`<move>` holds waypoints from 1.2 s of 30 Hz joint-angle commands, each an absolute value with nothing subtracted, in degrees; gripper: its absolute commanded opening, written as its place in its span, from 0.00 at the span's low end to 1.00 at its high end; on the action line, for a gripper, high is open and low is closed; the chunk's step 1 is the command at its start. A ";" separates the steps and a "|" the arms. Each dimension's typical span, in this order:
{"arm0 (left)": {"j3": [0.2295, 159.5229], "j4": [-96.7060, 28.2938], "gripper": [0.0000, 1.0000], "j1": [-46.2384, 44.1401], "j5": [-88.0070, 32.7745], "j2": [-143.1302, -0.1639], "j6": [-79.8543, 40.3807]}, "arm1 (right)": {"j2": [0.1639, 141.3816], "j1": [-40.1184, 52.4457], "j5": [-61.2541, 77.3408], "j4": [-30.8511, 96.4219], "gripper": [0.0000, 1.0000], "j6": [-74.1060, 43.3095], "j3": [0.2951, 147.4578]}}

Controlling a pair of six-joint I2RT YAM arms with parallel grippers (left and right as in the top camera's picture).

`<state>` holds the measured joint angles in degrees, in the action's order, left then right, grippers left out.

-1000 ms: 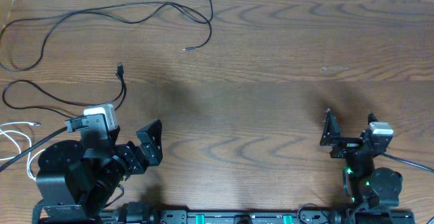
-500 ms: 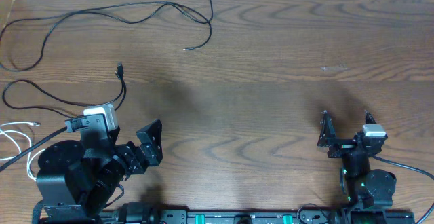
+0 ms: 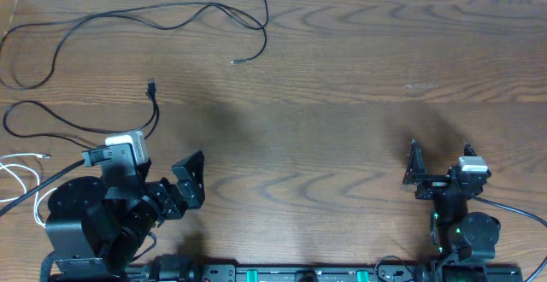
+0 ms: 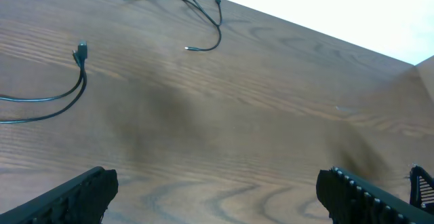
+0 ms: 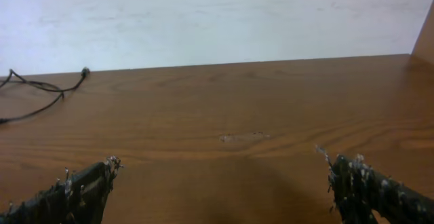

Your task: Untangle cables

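The longer black cable (image 3: 209,5) runs along the far left of the table, with one plug at the back edge and its other end (image 3: 232,61) lying further forward. It also shows in the left wrist view (image 4: 203,13) and the right wrist view (image 5: 41,88). The second black cable (image 3: 151,85) loops left from its plug and shows in the left wrist view (image 4: 81,51). The white cable (image 3: 34,155) lies at the left edge. The three lie apart. My left gripper (image 3: 186,184) (image 4: 217,183) is open and empty. My right gripper (image 3: 440,155) (image 5: 220,166) is open and empty.
The wooden table (image 3: 325,102) ends at a white wall along its far edge. A pale scuff (image 3: 420,85) marks the wood at the right. Black wires trail from both wrist cameras to the sides.
My right gripper has shifted slightly back and forth near the front right. The left arm and the cables have not moved.
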<state>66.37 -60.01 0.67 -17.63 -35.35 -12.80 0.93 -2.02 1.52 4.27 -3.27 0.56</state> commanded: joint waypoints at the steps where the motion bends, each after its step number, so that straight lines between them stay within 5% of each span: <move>1: 66.98 -60.01 1.00 0.56 -16.86 -35.31 -12.05 | 0.32 -2.37 1.43 4.51 0.99 1.37 0.30; 36: 66.98 -60.01 1.00 0.56 -16.84 -35.31 -12.05 | 0.32 -1.04 0.82 4.49 0.99 -0.14 0.30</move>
<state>66.37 -60.01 0.67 -17.63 -35.35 -12.80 0.93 -1.41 1.48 4.29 0.27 0.56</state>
